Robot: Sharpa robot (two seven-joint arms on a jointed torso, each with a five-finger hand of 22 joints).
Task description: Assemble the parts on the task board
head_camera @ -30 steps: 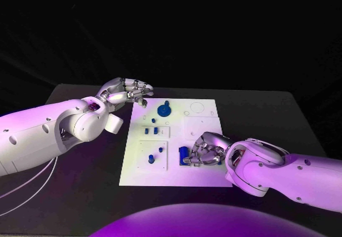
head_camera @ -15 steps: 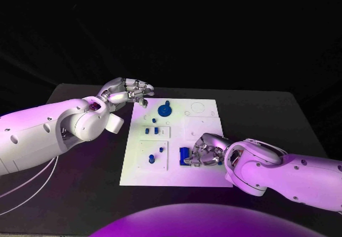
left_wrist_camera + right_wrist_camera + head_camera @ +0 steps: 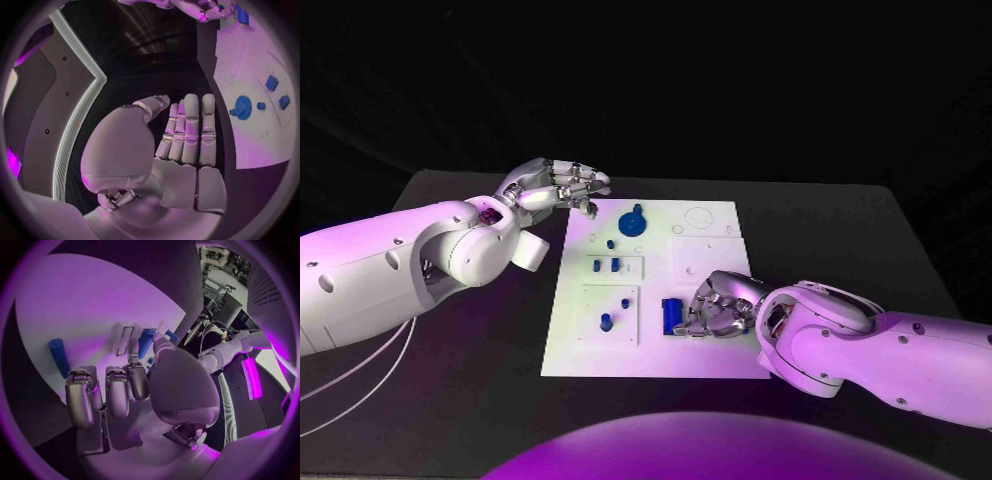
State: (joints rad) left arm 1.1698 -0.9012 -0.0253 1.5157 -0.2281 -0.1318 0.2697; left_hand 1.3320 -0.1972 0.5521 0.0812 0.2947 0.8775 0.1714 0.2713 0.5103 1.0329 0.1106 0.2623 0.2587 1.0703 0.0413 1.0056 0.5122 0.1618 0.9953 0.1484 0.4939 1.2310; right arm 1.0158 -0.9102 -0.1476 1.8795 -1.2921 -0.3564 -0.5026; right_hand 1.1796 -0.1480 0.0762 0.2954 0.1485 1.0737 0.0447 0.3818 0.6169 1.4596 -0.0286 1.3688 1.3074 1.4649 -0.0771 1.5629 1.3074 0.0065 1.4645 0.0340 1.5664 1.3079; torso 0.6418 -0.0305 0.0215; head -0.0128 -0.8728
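Head view shows the white task board [image 3: 651, 290] lying in the middle of the black surface [image 3: 848, 240], with the blue parts spread over it. At the far end of the board stands a round blue part with a knob [image 3: 633, 220], and just beside it a small blue dot [image 3: 612, 242]. Nearer the middle, two small blue pieces [image 3: 606, 266] sit side by side in a framed panel. Closer to the robot, another framed panel holds a blue peg [image 3: 606, 321] and a smaller blue piece [image 3: 626, 302].

The right hand [image 3: 718, 305] hovers over the near right part of the board, its fingers curled in beside an upright blue block [image 3: 672, 314]. Right wrist view shows a blue cylinder [image 3: 145, 342] just past the curled fingers [image 3: 119, 390] and a second blue cylinder [image 3: 59, 356] lying apart on the board; I cannot tell whether the hand actually grips anything.

The left hand [image 3: 557, 185] hovers over the far left corner of the board, fingers loosely bent and holding nothing. Left wrist view shows its fingers [image 3: 190, 130] straight and apart from the board
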